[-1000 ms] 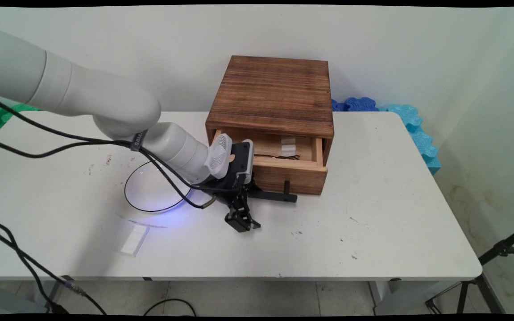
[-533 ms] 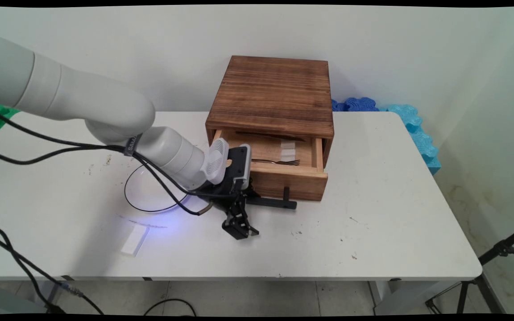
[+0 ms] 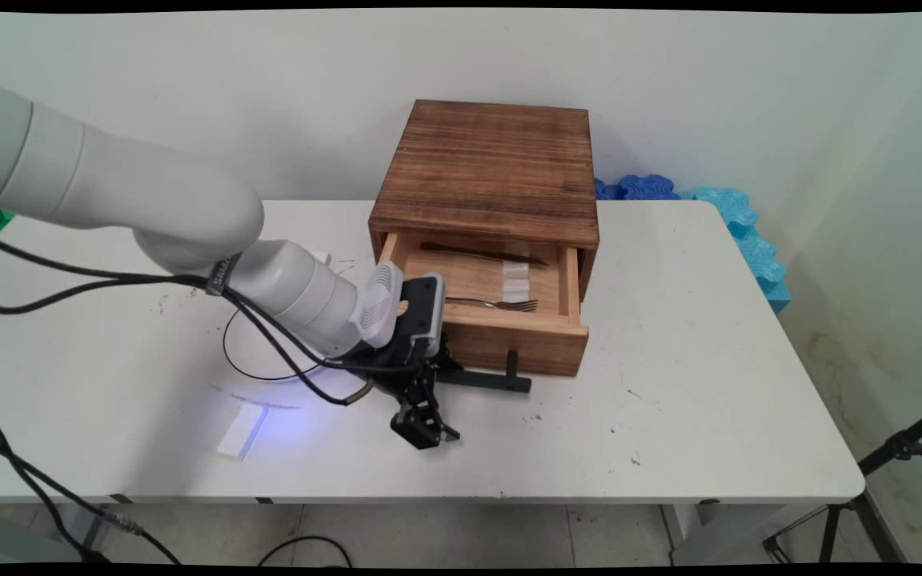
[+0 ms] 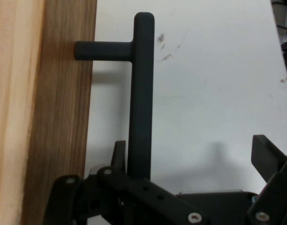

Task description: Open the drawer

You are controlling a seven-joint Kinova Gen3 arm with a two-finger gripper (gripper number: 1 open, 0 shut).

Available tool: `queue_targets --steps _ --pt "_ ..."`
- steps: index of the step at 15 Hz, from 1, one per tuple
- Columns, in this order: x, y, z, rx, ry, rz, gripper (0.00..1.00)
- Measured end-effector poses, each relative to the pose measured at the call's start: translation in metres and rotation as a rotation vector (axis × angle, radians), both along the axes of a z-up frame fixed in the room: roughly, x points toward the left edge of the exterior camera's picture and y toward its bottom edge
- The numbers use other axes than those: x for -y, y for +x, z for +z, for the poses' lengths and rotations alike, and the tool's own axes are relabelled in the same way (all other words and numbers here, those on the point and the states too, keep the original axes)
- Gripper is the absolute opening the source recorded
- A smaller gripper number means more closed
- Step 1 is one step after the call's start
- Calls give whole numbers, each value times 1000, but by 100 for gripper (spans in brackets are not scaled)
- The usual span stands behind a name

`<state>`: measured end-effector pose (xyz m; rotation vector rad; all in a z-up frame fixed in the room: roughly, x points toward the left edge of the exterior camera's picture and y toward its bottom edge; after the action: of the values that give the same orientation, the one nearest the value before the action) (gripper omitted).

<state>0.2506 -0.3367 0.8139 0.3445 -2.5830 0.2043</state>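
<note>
black tool (image 3: 422, 419) spread wide, one finger (image 4: 119, 154) behind drawer handle (image 4: 140, 98).

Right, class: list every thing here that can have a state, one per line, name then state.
Drawer: partly open.
Handle: between the gripper's fingers, close beside one.
Gripper: open.
Fork: lying flat in the drawer.
Knife: lying flat at the drawer's back.
Bowl: upright, partly hidden by the arm.

Wooden drawer (image 3: 509, 336) pulled half open, black bar handle (image 4: 141, 93) forward.
</note>
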Motion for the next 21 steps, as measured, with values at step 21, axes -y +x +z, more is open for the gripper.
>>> queue_targets --steps 21 --pt "-64 0 8 -23 40 -13 100"
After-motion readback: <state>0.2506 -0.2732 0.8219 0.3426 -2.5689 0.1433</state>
